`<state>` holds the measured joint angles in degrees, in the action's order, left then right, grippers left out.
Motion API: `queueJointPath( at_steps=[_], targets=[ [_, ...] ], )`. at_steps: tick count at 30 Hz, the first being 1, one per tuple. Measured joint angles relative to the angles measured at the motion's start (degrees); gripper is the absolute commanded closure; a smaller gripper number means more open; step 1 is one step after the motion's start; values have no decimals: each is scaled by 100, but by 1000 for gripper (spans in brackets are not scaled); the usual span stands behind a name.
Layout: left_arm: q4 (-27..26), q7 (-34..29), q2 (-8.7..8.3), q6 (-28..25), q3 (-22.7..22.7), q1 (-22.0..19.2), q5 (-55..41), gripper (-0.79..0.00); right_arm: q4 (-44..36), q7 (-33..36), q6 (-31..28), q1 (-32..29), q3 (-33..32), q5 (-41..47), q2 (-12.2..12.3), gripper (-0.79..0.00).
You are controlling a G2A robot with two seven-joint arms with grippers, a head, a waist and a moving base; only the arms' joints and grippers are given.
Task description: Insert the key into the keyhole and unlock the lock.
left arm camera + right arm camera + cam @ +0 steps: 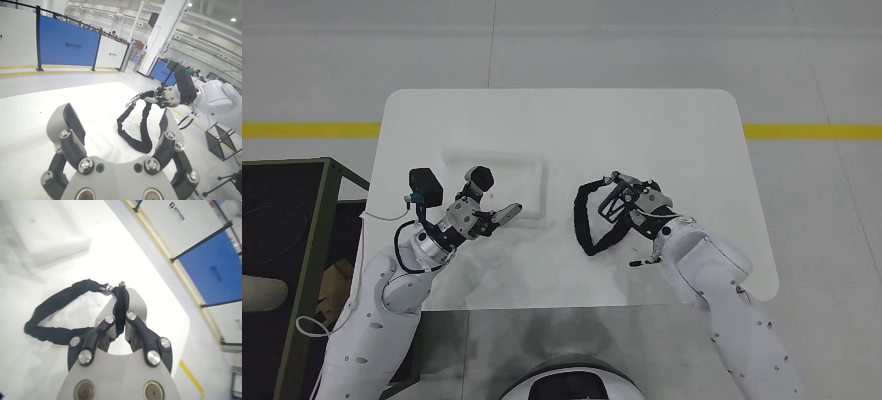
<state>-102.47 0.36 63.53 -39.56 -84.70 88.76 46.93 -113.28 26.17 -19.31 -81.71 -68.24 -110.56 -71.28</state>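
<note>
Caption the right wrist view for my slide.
Right gripper shut on the black fabric-sleeved chain lock, its loop hanging over the white table.

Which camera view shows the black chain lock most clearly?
The left wrist view: the chain lock shows as a whole loop, unblocked, held by the right claw. The top view shows the loop small; the right wrist view hides part behind the claw.

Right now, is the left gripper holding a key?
No, the left gripper is open and holds nothing.
</note>
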Motion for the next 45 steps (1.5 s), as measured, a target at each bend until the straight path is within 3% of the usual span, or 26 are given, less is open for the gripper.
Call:
queueJointPath(
  at_steps=[4, 7, 8, 9, 17, 25, 28, 45],
  targets=[
    [0, 0, 0, 0, 0, 0, 0, -785, 280, -44, 569, 37, 23, -492, -47, 0],
    [0, 0, 0, 0, 0, 0, 0, -785, 441, -35, 1054, 56, -156, 317, -98, 0],
    [0, 0, 0, 0, 0, 0, 0, -785, 495, -23, 1179, 67, -199, 567, -109, -102],
    [0, 0, 0, 0, 0, 0, 0, -785, 567, -30, 1257, 78, -214, 822, -123, -785],
    [0, 0, 0, 0, 0, 0, 1, -785, 864, 33, 1307, 224, -148, 1156, -169, -785],
    [0, 0, 0, 0, 0, 0, 1, -785, 502, 261, 1823, 230, -222, 1039, -210, -785],
    [0, 0, 0, 0, 0, 0, 1, -785, 374, 213, 2011, 179, -204, 1620, -258, -774],
    [0, 0, 0, 0, 0, 0, 1, -785, 378, 210, 2008, 180, -205, 1749, -257, -784]
  ],
)
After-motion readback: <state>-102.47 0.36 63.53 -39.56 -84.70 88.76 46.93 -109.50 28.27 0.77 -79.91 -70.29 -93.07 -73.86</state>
